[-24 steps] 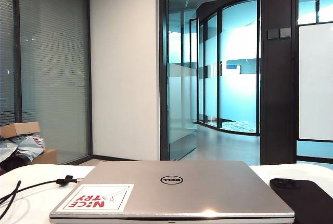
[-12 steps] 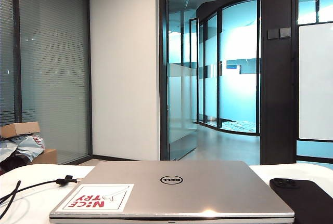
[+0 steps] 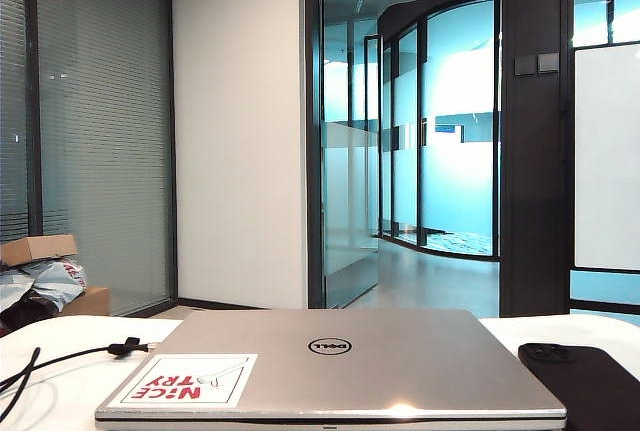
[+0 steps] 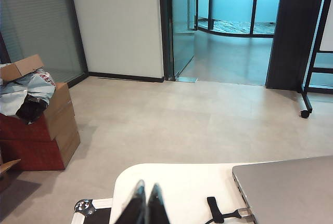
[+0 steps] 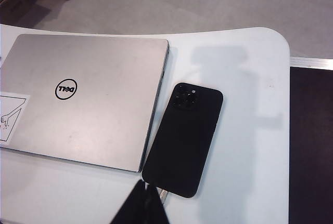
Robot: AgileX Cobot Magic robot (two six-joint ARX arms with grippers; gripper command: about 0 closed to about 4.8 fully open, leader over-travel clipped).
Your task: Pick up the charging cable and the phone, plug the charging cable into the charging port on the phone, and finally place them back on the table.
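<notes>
The phone (image 5: 184,138) lies flat on the white table (image 5: 244,78), camera bump up, beside the silver laptop's (image 5: 83,94) edge; it also shows at the right in the exterior view as the phone (image 3: 585,381). My right gripper (image 5: 145,183) is shut and empty, hovering just short of the phone's near end. The charging cable (image 3: 70,356) runs along the table at the left, its black tie (image 4: 213,209) and silvery plug (image 4: 244,214) lying by the laptop's (image 4: 291,187) side. My left gripper (image 4: 148,186) is shut and empty, above the table edge, apart from the cable. Neither gripper shows in the exterior view.
The closed laptop (image 3: 340,361) with a red-and-white sticker (image 3: 185,381) fills the table's middle. A black case with metal corners (image 4: 88,208) sits below the table's left edge. Cardboard boxes (image 4: 47,130) stand on the floor at the left.
</notes>
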